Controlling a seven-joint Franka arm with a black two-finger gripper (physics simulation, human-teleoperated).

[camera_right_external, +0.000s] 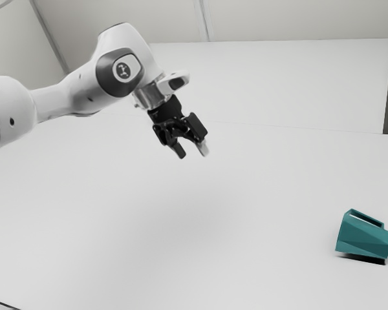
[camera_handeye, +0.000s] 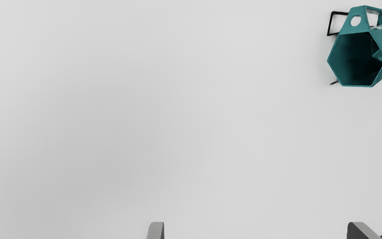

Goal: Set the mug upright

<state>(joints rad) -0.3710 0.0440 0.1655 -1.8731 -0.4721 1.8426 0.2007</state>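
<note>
Exterior view: the mug [camera_right_external: 364, 237] is tipped over on the desk [camera_right_external: 181, 226], well apart from the jaws, out toward the exterior view's right and down nearer that camera. Its long axis runs roughly away from the arm [camera_right_external: 84, 90], open mouth [camera_handeye: 358, 58] facing back toward the jaws, as the wrist view bears out. They hang up in the air, spread wide, with nothing between them and nothing touched. From where I stand, the next move looks like a long reach across and down, then a grip allowing that mouth to be turned upward.
</note>
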